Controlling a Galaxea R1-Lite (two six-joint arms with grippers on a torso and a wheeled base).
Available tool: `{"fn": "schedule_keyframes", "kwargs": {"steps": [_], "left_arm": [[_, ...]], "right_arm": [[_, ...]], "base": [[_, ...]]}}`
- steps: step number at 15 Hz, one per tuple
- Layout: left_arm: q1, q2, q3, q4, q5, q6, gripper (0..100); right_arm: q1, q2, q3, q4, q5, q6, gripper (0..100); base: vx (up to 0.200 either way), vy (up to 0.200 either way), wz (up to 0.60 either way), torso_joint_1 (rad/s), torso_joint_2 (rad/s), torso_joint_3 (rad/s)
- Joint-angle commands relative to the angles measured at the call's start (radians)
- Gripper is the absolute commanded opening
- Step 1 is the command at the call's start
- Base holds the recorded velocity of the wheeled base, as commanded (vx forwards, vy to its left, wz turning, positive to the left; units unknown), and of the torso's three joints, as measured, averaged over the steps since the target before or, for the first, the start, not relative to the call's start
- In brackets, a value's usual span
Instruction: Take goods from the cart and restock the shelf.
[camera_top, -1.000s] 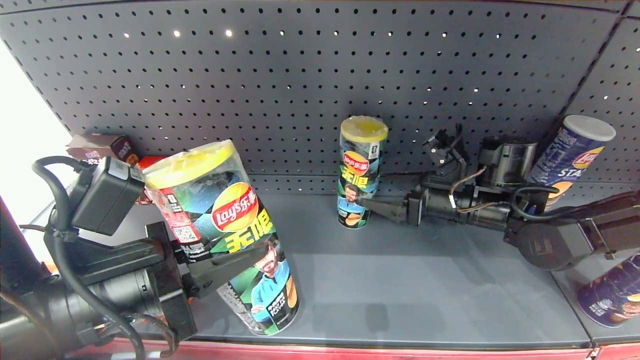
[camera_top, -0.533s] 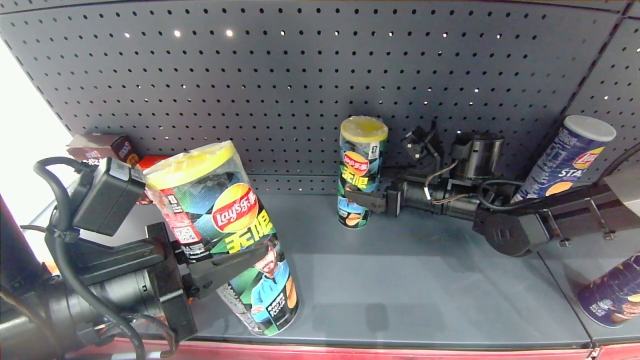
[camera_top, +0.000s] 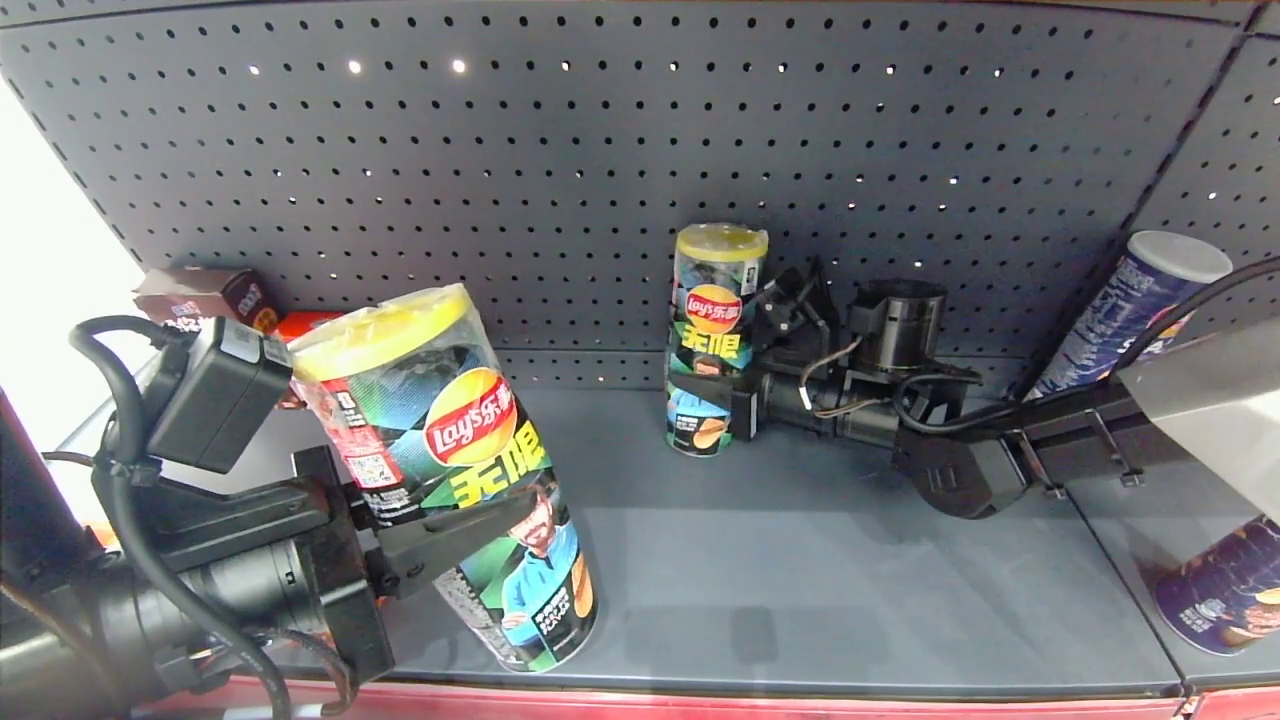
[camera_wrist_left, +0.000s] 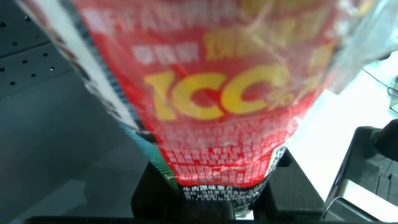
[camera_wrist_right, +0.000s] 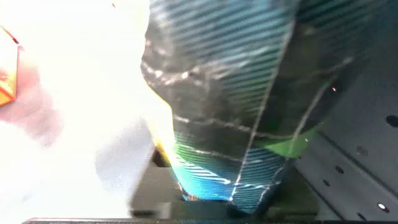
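two yellow-lidded chip cans are in hand: the left gripper (camera_top: 450, 525) is clamped round the tilted front can (camera_top: 440, 450), its base low by the lip of the shelf (camera_top: 820, 570), likely held back until the rear spot is settled. the right gripper (camera_top: 706, 402) looks closed on the lower half of the back can (camera_top: 712, 300), near upright close to the pegboard (camera_top: 600, 150), seemingly to seat it deep. a brown box (camera_top: 195, 295) and red pack (camera_top: 305, 322) sit far left, two blue cans (camera_top: 1130, 300) to the right; the right arm itself crosses the bare shelf where the front can would go.
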Motion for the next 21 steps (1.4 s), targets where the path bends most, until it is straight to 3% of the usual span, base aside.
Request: {"fn": "schedule_keyframes", "kwargs": {"steps": [1,7,14,15,17,21], "left_arm": [[0.000,0.001,0.000,-0.001,0.000,0.000,0],[0.000,-0.003,0.001,-0.001,0.000,-0.002,0],[0.000,-0.063,0.090,-0.004,-0.002,0.000,0],[0.001,-0.078,0.090,-0.004,-0.002,-0.003,0],[0.034,-0.077,0.078,-0.004,-0.002,-0.002,0],[0.040,-0.080,0.069,-0.004,-0.002,-0.002,0]], "right_arm": [[0.001,-0.016,0.011,0.005,0.001,0.000,0],[0.019,-0.180,0.146,-0.002,0.012,-0.001,0],[0.082,-0.522,0.663,-0.100,0.011,-0.104,0],[0.092,-0.556,0.772,-0.161,0.011,-0.104,0],[0.090,-0.523,0.870,-0.324,0.009,-0.103,0],[0.095,-0.356,0.933,-0.565,0.011,-0.101,0]], "base": [[0.000,0.000,0.00,0.000,0.00,0.000],[0.000,0.000,0.00,0.000,0.00,0.000],[0.000,0.000,0.00,0.000,0.00,0.000],[0.000,0.000,0.00,0.000,0.00,0.000],[0.000,0.000,0.00,0.000,0.00,0.000],[0.000,0.000,0.00,0.000,0.00,0.000]]}}
